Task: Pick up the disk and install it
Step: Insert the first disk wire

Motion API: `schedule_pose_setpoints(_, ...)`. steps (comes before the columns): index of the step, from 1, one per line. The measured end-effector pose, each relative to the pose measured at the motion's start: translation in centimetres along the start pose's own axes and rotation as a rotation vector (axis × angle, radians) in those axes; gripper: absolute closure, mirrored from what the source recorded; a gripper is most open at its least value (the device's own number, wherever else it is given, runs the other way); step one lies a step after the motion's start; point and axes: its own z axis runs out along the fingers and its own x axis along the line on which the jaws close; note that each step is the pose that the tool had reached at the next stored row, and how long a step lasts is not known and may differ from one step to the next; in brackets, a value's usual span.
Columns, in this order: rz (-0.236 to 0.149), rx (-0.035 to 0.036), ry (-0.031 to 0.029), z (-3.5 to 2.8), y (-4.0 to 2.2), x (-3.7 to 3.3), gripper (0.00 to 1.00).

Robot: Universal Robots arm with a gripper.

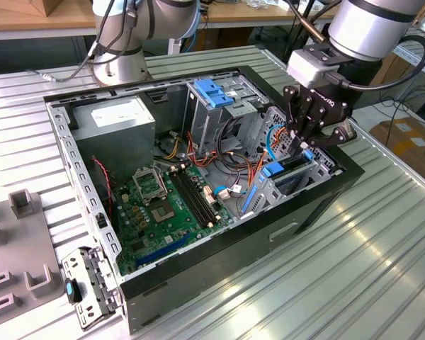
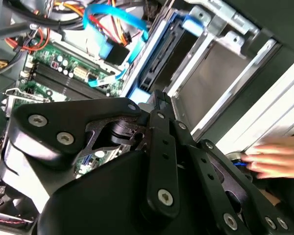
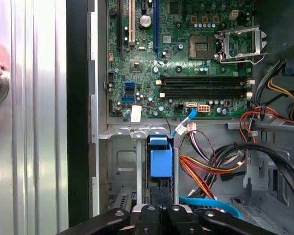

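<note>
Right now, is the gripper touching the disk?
Cannot tell. In the first wrist view the gripper overlaps the disk's near end, hiding any contact or gap.

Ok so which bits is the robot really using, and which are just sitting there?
For the job:
disk, in the drive bay
gripper, right over the disk

Just sitting there:
power supply
motherboard
metal cage with blue cap
grey stand
</note>
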Motion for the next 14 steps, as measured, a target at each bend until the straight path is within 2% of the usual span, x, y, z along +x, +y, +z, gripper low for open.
schedule_pose_setpoints(4, -0.004, 0.0001, 0.0000, 0.00, -1.05, -0.01, 0.89)
schedule_pose_setpoints(6, -0.029, 0.0006, -0.0001, 0.00, -1.16, -0.02, 0.89)
schedule_pose_setpoints(8, -0.082, 0.0019, 0.0000, 0.00, -1.27, -0.01, 0.89)
schedule_pose_setpoints(10, -0.090, 0.0008, 0.0000, 0.00, -2.00, -0.02, 0.89)
schedule_pose_setpoints(13, -0.093, -0.0007, 0.0000, -0.05, -2.51, -0.04, 0.89)
schedule_pose_setpoints(14, -0.098, -0.0035, -0.0001, -0.29, -2.61, -0.04, 0.89)
